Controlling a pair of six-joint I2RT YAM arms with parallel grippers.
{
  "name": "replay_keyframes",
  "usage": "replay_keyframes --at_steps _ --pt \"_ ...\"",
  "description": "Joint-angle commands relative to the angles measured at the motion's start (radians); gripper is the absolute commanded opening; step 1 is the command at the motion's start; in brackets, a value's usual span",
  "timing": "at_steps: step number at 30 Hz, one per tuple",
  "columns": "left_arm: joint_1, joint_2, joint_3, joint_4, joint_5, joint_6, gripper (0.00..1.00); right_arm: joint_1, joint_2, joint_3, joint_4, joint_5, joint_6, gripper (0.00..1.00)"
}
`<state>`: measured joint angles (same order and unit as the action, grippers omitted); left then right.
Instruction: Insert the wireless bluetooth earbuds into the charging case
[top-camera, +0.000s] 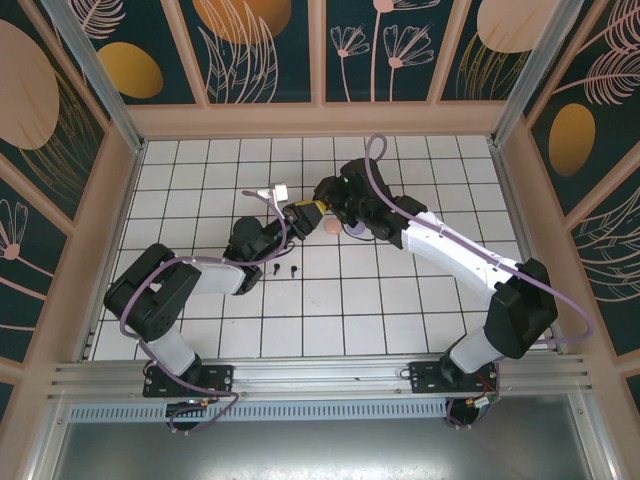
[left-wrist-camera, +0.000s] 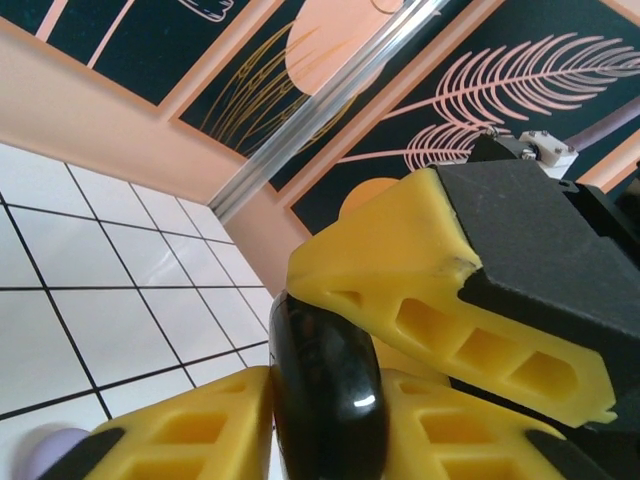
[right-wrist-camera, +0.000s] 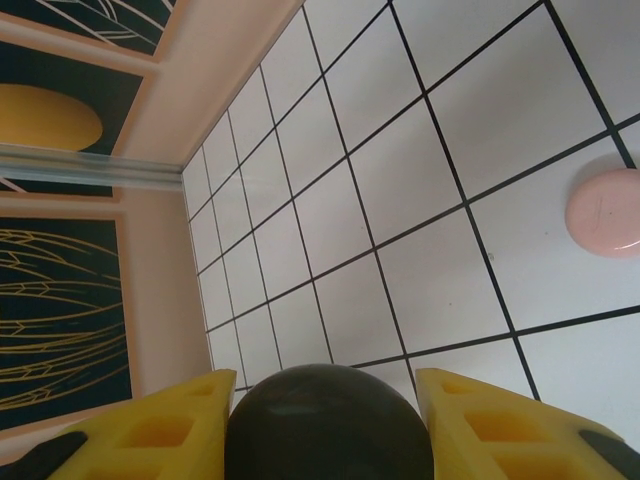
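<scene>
Two black earbuds (top-camera: 293, 269) lie on the white-tiled counter (top-camera: 400, 300), just beside the left arm. Behind them the glossy black case (left-wrist-camera: 325, 400) is gripped from both sides: left end effector (left-wrist-camera: 330, 440) and right end effector (right-wrist-camera: 328, 410) each clamped on it. A pink disc (right-wrist-camera: 605, 212) rests nearby.

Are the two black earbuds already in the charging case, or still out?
Out. Both tiny black stemmed earbuds lie on the white tiled floor, away from the glossy black rounded case that the left claw grips.
</scene>
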<state>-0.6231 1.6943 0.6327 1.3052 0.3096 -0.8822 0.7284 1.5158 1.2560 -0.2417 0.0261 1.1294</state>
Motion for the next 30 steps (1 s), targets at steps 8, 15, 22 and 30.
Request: replay_keyframes --at_steps 8,15,22,30 --pt "-0.006 -0.001 0.018 0.063 0.010 -0.003 0.04 0.002 -0.029 0.040 0.029 0.028 -0.001 0.64" --pt "0.002 -0.098 0.016 -0.090 0.039 0.090 0.00 -0.057 -0.183 -0.051 0.036 0.068 -0.114 0.68" --pt "0.102 -0.140 0.081 -0.267 0.350 0.163 0.00 -0.111 -0.373 -0.266 0.167 -0.082 -0.442 0.68" --pt "0.145 -0.164 0.136 -0.369 0.597 0.191 0.00 -0.126 -0.489 -0.387 0.239 -0.327 -0.716 0.69"
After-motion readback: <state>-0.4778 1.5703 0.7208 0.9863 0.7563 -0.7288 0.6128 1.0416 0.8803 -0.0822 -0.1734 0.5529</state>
